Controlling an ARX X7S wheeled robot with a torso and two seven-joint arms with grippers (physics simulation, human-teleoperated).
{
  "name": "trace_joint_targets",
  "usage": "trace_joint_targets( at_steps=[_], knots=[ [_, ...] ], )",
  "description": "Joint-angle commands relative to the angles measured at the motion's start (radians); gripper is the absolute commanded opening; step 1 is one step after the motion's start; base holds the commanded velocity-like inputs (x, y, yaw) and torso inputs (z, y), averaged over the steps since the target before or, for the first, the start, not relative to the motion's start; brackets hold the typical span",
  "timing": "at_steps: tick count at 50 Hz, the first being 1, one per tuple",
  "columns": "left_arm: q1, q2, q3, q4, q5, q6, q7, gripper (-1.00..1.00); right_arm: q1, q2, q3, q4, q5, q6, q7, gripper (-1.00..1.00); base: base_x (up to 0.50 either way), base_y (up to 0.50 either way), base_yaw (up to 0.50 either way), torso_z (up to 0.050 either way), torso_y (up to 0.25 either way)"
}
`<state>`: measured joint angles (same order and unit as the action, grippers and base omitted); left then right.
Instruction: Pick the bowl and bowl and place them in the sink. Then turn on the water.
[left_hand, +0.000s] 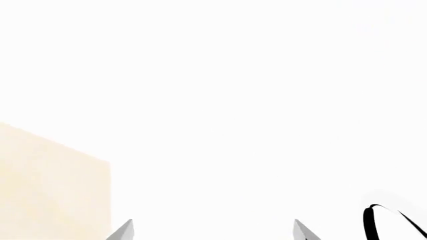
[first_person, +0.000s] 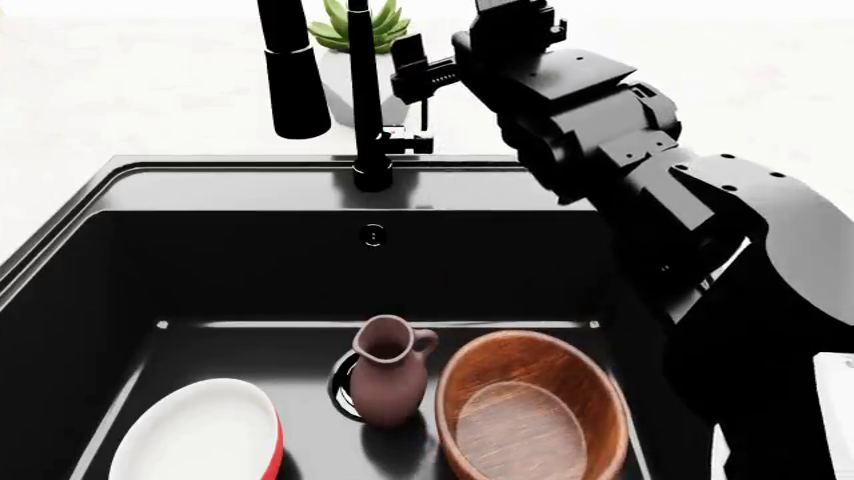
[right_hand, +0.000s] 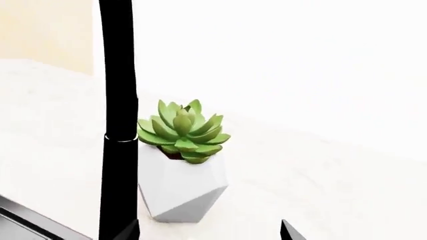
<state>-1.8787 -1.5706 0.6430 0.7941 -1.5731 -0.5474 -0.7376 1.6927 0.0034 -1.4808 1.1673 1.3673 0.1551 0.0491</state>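
Hidden or cut off: the red bowl (first_person: 200, 440) and the wooden bowl (first_person: 530, 410) are both running off the head view's lower edge; the drain (first_person: 344, 385) is showing only as a sliver behind the mauve pitcher (first_person: 390, 370).
Left gripper (left_hand: 212, 231): only two grey fingertips are peeking into its wrist view, standing wide apart with nothing between them, facing a washed-out white scene with a pale beige panel (left_hand: 53, 185).
Right gripper (first_person: 411, 75): it is sitting just beside the tap lever (first_person: 407, 140); two dark tips are showing well apart in its wrist view, gripping nothing.
Sink (first_person: 267, 270): matte black, rectangular, deep.
Bowls: both are lying on the sink floor, glossy red with white inside at left, grained brown wood at right, the pitcher standing upright between them.
Tap (first_person: 358, 90): a tall black column with a cylindrical spray head (first_person: 294, 70).
Succulent (right_hand: 181, 131): green rosette sitting in a faceted white pot (right_hand: 179, 192) behind the tap.
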Motion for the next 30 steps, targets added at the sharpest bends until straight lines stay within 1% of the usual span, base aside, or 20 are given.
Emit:
trace_joint_targets(
  at_steps=[1, 15, 23, 30],
  knots=[
    [0.004, 0.000, -0.013, 0.000, -0.004, 0.004, -0.001, 1.00, 0.003, -0.003, -0.069, -0.019, 0.090, 0.022, 0.016, 1.00, 0.00, 0.00, 0.00, 0.000, 0.000],
    [0.017, 0.000, -0.021, 0.005, -0.001, 0.013, -0.005, 1.00, -0.017, -0.003, -0.072, 0.005, 0.103, 0.010, 0.061, 1.00, 0.00, 0.00, 0.00, 0.000, 0.000],
    [0.022, 0.000, -0.027, 0.007, -0.002, 0.012, -0.011, 1.00, -0.043, -0.003, -0.073, 0.014, 0.104, -0.042, 0.114, 1.00, 0.00, 0.00, 0.00, 0.000, 0.000],
    [0.031, 0.000, -0.028, 0.009, 0.002, 0.018, -0.013, 1.00, -0.068, -0.003, -0.074, 0.004, 0.109, -0.071, 0.116, 1.00, 0.00, 0.00, 0.00, 0.000, 0.000]
  ],
)
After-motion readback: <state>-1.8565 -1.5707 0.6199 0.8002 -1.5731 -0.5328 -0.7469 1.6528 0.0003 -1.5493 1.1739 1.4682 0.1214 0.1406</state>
